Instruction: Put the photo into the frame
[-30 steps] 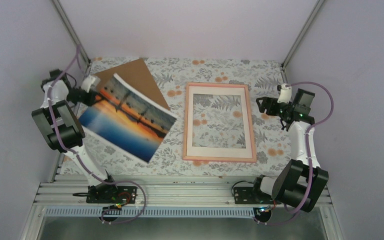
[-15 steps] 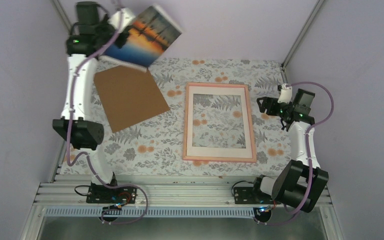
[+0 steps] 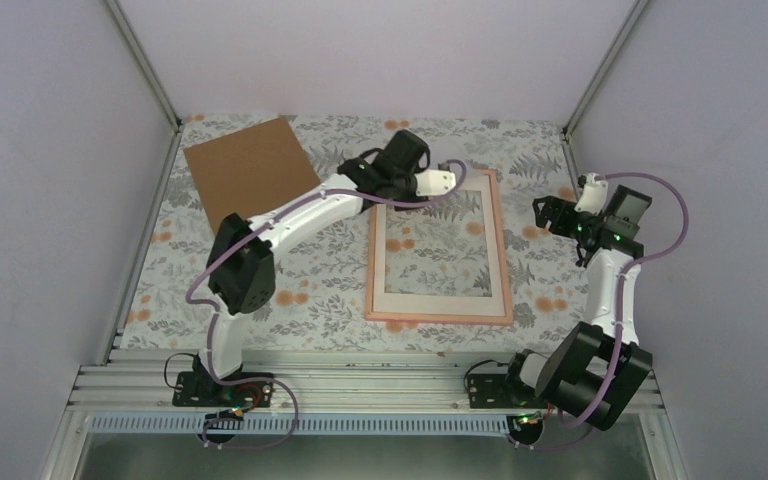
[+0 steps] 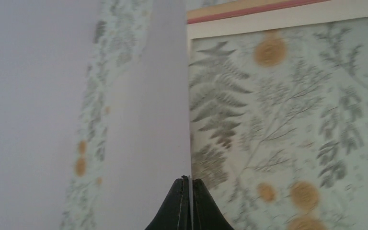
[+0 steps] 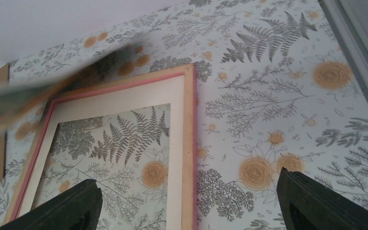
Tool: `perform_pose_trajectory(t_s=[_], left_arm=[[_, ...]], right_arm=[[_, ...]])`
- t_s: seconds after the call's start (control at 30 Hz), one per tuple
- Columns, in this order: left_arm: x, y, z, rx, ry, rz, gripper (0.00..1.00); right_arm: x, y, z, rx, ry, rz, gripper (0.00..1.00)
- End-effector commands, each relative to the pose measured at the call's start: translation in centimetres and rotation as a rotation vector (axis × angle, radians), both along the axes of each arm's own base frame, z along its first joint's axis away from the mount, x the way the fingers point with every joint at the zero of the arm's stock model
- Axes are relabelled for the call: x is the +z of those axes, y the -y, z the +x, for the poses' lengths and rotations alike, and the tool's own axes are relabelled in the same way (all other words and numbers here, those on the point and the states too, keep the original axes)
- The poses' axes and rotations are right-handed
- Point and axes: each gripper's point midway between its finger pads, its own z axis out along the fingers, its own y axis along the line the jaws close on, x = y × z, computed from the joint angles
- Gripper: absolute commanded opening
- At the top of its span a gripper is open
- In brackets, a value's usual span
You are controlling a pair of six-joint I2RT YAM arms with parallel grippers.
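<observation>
The left pincer is clamping the photo by its edge, holding it over the far-left corner of the frame (nothing is laid in yet); the right pincer is hovering alongside, fingers apart.

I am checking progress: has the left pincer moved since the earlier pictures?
Yes. The left pincer, gripping the photo, swung right, from near the brown cardboard sheet to the far edge of the pink frame.

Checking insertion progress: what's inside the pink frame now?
Only the white mat board, floral tablecloth showing through its opening. The photo is outside, pinched in the left gripper, which covers the frame's far-left corner.
</observation>
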Motion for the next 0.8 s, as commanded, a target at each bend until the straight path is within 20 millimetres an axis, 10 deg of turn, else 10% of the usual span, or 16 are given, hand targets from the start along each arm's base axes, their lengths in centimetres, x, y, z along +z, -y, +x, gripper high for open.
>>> perform_pose_trajectory(t_s=[0.0,0.4,0.77], left_arm=[[-1.4,2.0,-2.2,0.019,-0.107,-0.061,0.02],[-6.7,5.3,-10.9,-0.104,-0.28,-0.051,0.02],[-7.4,6.7,-13.3,-0.056,-0.398,-0.056,0.02]], right_arm=[[0.8,0.6,-0.9,-0.012,0.011,0.032,0.9],[1.2,1.3,-1.5,-0.019,0.025,0.044,0.9],[1.6,1.4,-1.5,-0.003,0.031,0.027,0.9]])
